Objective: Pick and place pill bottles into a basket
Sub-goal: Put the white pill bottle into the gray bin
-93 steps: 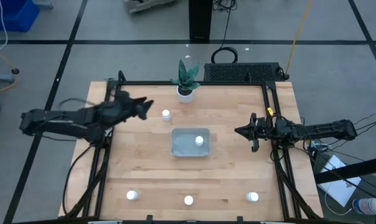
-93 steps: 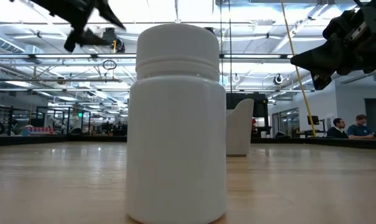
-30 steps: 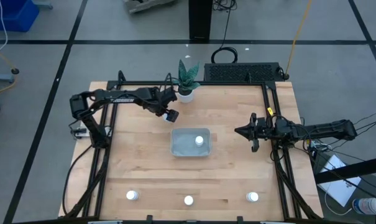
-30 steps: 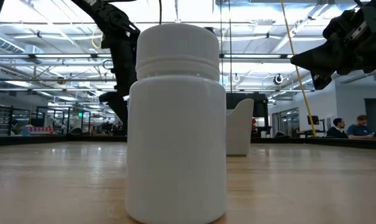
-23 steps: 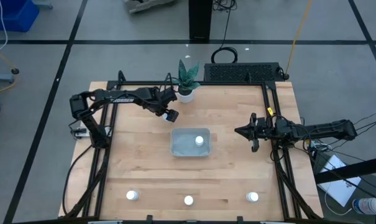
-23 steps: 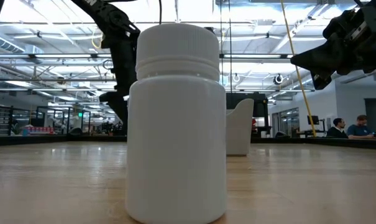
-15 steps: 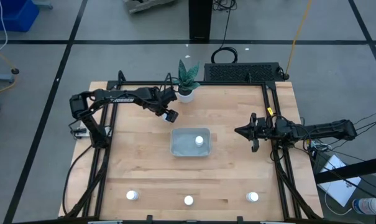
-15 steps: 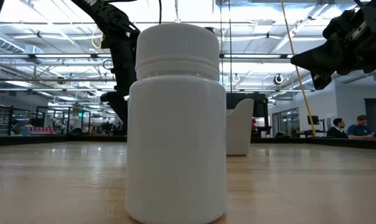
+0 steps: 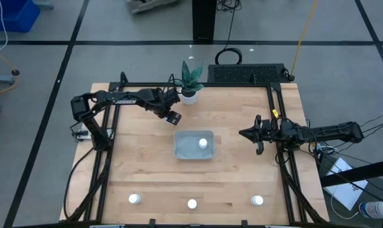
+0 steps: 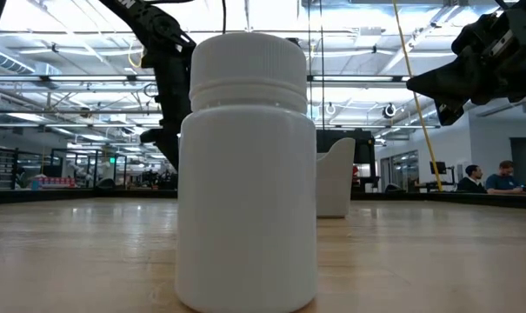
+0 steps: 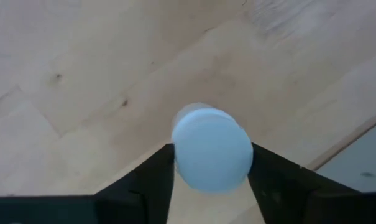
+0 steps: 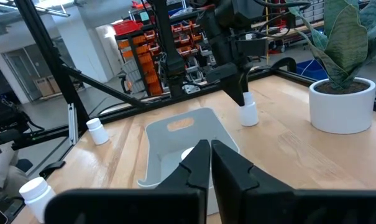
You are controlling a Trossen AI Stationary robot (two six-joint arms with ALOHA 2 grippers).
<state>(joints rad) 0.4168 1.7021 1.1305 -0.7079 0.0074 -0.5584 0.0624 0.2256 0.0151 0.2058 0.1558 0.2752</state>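
Here a pill bottle [image 11: 212,149] is flanked by the left tool's [image 9: 171,117] parted fingers [image 11: 144,183], placed for closing; the right tool [image 9: 257,134], fingers together, waits apart.

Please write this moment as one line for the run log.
left gripper: around pill bottle, near plant pot | right gripper: waiting right of basket | basket: one bottle inside
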